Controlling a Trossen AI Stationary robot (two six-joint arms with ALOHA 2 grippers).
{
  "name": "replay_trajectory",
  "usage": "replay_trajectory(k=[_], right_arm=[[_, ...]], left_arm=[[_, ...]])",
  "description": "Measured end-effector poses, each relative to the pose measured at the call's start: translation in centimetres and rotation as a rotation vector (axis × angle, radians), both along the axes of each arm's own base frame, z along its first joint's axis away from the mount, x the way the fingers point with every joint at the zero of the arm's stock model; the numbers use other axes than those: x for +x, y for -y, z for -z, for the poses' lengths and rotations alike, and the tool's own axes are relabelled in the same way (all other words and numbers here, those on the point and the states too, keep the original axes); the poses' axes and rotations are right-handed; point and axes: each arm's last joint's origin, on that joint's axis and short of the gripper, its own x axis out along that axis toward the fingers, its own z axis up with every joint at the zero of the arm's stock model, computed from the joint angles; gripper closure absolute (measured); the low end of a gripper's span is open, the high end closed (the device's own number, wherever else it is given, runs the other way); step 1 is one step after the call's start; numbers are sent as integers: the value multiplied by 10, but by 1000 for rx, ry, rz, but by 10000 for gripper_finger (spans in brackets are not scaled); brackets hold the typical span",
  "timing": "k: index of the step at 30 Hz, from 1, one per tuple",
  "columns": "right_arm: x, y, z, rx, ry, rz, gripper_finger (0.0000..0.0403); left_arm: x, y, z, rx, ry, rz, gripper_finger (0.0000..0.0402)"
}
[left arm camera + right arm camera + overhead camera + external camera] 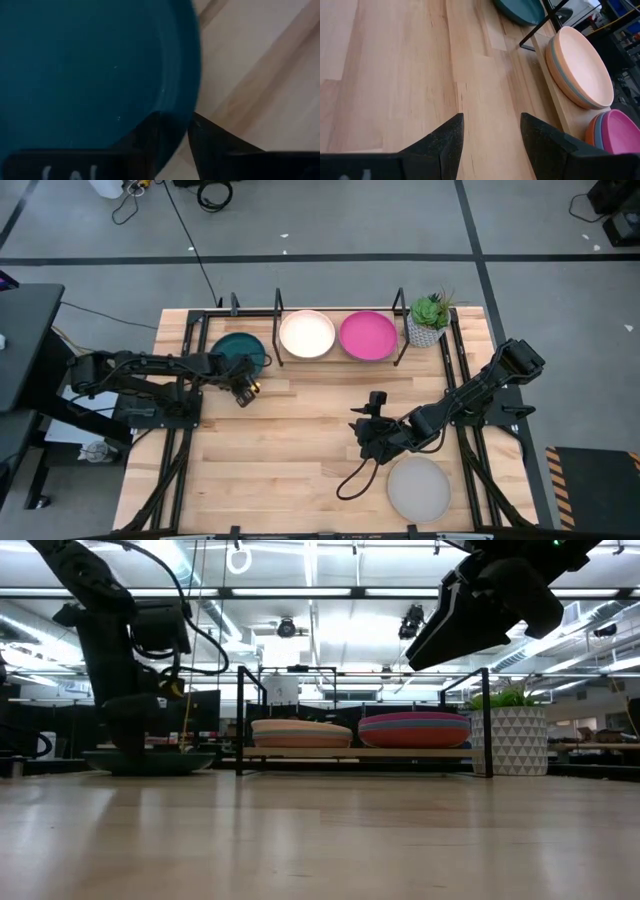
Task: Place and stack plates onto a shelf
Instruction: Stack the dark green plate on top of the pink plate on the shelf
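The dark teal plate (236, 350) lies on the table just left of the shelf (277, 308); my left gripper (244, 387) is closing on its near rim. In the low view this plate (150, 761) sits low at the table top under the left arm. On the shelf stand two stacks, one topped by the cream plate (306, 334), one by the magenta plate (368, 336). The grey plate (419, 488) lies flat near the table's near right edge. My right gripper (370, 422) hangs open above bare wood mid-table, raised well off the surface (480, 620). My left gripper is about to grip the dark teal plate by its rim (179, 120) on the plate's near side. The rim is between the two fingers, one finger (150, 132) over the plate's inside and the other (202, 137) outside it. The fingers come from above, pointing down. The plate is still on the table.
A small green potted plant (430, 320) stands at the shelf's right end. The shelf's thin black posts (240, 720) rise beside the stacks. Bare wood (410, 75) spreads across the middle and near left of the table.
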Motion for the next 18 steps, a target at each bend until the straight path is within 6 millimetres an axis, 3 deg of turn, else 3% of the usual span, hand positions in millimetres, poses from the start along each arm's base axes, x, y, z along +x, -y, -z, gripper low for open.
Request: replay_trajectory(k=[8,13,18], right_arm=[[0,0,0,-1,-1,0,202],[0,0,0,-2,-2,-1,202],[0,0,0,-6,-4,-4,202]], left_arm=[[0,-1,0,23,5,-21,387],[3,-1,-8,12,-7,-20,388],[21,-2,-40,21,37,21,389]])
